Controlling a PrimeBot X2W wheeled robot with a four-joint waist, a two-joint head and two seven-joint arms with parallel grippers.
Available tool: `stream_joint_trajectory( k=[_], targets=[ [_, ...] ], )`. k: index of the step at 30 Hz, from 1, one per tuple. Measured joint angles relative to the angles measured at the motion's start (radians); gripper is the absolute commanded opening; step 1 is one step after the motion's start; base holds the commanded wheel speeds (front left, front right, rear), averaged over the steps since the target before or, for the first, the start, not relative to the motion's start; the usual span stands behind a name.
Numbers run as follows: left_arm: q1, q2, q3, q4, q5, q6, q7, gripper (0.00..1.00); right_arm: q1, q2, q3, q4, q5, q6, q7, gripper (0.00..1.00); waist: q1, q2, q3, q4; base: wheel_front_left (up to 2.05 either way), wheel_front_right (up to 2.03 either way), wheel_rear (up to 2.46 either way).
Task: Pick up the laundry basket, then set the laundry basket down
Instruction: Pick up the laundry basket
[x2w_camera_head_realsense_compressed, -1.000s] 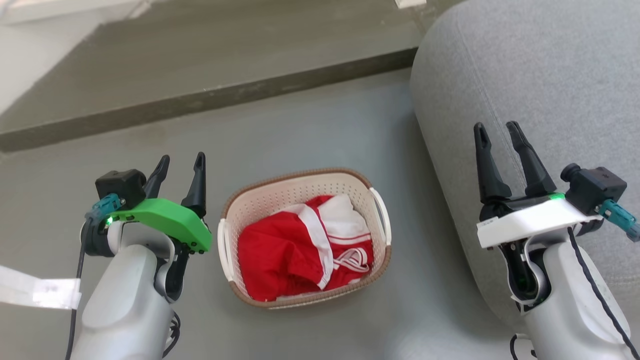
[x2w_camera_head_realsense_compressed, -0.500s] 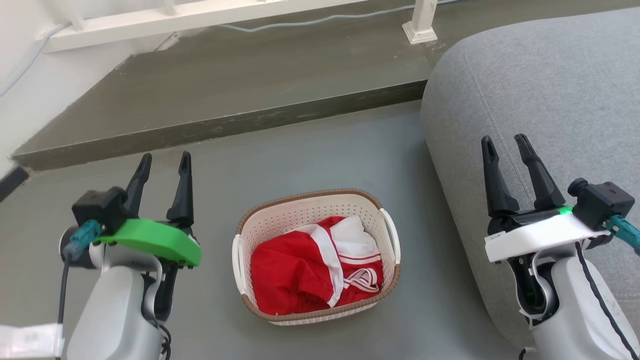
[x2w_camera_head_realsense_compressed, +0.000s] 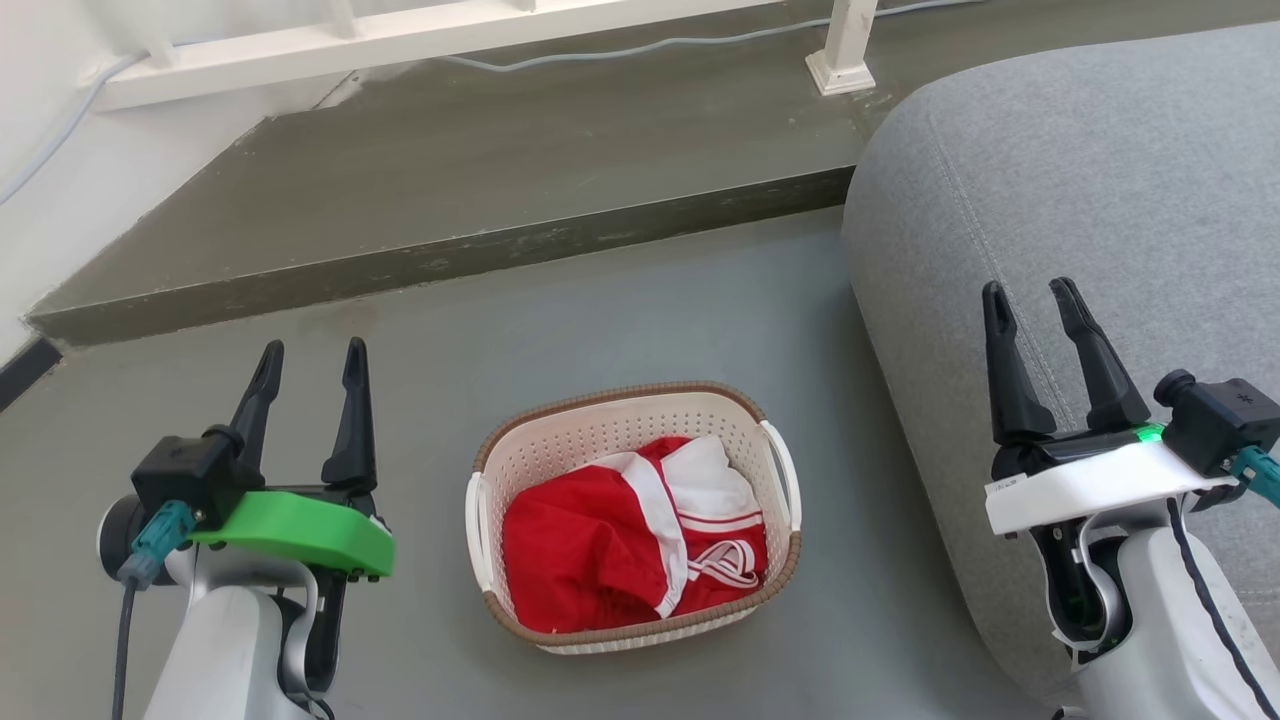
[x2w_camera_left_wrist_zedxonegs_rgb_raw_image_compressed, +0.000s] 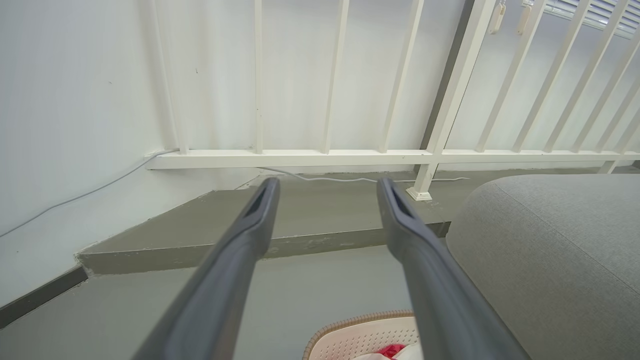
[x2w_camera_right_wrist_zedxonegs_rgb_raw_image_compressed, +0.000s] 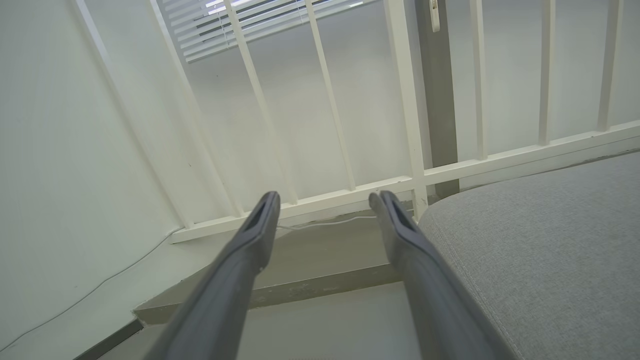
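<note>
The laundry basket, cream-white and perforated with a brown rim and white side handles, stands on the grey floor at the centre of the head view. Red and white clothing lies inside it. My left gripper is open and empty, to the left of the basket and apart from it. Over the grey cushion on the right hovers my right gripper, open and empty. The left wrist view catches the basket's rim at its bottom edge between the open left gripper's fingers. The right gripper points at the railing.
A large grey cushion fills the right side, close to the basket. A raised concrete step crosses behind the basket. Behind it stand a white railing with a post and a cable along the base.
The head camera tilted up, shifting the whole picture down and revealing the railing. The left gripper has drawn slightly left and up, away from the basket. Both grippers stay open.
</note>
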Motion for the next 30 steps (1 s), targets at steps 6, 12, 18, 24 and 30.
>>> stream_joint_trajectory(
  k=[6,12,18,24,30],
  targets=[
    [0.036,-0.014,0.007,-0.040,0.008,0.001,0.000,1.00,0.012,0.001,0.002,-0.011,-0.005,0.000,0.000,1.00,0.0000,0.0000,0.006,0.000,0.00,0.00,0.00],
    [0.058,-0.016,0.012,-0.061,0.008,0.001,0.000,1.00,0.014,0.001,0.005,-0.016,-0.005,0.000,0.000,1.00,0.0000,0.0000,0.014,0.000,0.00,0.00,0.00],
    [0.063,-0.017,0.015,-0.067,0.008,0.001,0.000,1.00,0.014,0.001,0.005,-0.017,-0.006,0.000,0.000,1.00,0.0000,0.0000,0.018,0.001,0.00,0.00,0.00],
    [0.072,-0.019,0.018,-0.073,0.008,0.001,0.000,1.00,0.014,0.001,0.005,-0.018,-0.007,0.000,0.000,1.00,0.0000,0.0000,0.021,0.000,0.00,0.00,0.00],
    [0.084,-0.019,0.026,-0.082,0.008,-0.001,0.000,1.00,0.014,0.001,0.007,-0.021,-0.007,0.000,0.000,1.00,0.0000,0.0001,0.026,-0.004,0.00,0.00,0.00]
  ],
)
